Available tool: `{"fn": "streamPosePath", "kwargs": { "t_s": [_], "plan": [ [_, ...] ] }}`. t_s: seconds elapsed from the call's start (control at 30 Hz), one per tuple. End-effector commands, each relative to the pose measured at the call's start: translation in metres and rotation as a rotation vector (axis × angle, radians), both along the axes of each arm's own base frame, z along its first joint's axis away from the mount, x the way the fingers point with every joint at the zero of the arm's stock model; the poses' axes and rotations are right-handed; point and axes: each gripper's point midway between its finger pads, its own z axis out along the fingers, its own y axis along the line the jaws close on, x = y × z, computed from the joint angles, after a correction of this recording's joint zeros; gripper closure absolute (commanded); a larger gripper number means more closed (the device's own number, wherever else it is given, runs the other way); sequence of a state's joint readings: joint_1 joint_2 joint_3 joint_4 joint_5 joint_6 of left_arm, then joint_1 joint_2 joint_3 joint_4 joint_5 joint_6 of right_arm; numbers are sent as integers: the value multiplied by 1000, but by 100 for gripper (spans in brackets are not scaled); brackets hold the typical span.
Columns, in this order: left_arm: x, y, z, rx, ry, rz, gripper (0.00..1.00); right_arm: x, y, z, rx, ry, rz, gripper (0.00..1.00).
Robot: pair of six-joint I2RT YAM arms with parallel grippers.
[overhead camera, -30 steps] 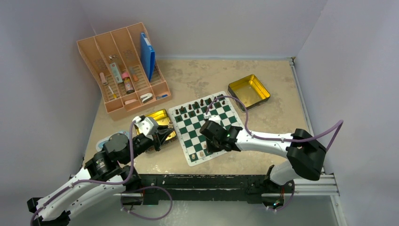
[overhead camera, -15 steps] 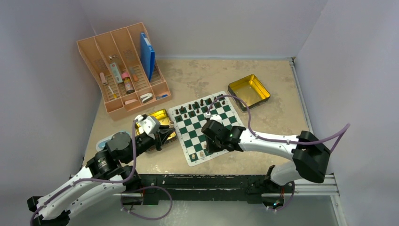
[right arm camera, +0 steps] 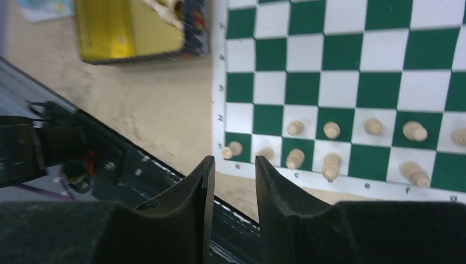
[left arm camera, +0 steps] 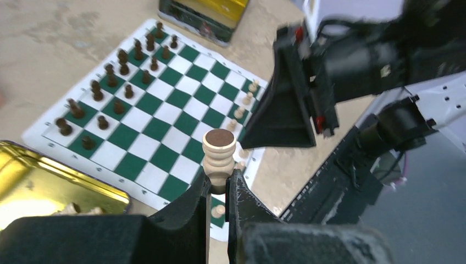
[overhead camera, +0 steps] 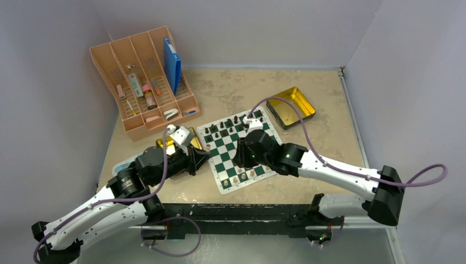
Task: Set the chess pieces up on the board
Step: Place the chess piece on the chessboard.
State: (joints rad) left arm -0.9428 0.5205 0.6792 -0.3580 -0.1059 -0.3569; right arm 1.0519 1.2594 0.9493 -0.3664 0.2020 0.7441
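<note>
Illumination is even and diffuse from overhead; shadows on the tabletop [overhead camera: 231, 88] are soft. The gold tin [left arm camera: 33, 181] shows glare in the left wrist view. The left gripper [left arm camera: 220, 182] and right gripper [right arm camera: 233, 160] render dark and out of focus close to each lens.

The table [overhead camera: 236, 88] carries the board [overhead camera: 218, 144], two gold tins [overhead camera: 291, 105] [overhead camera: 186, 136] and an organizer [overhead camera: 104, 58].

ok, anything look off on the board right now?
One light tan wooden chess piece at the near-left corner of the green-and-white chess mat stands upright on its corner square, as do its neighbours. The mat sits skewed to the beige table's front edge.
</note>
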Motion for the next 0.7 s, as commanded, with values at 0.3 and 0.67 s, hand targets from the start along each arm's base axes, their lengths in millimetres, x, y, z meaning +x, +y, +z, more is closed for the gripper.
{"fn": "streamPosePath", "kwargs": {
  "t_s": [0.3,0.67],
  "plan": [
    [-34,-44,17,-132,307,-172,100,8,33,195,587,-536,177,58],
    [-54,-59,38,-126,374,-308,100,7,40,225,550,-797,342,56]
  ]
}}
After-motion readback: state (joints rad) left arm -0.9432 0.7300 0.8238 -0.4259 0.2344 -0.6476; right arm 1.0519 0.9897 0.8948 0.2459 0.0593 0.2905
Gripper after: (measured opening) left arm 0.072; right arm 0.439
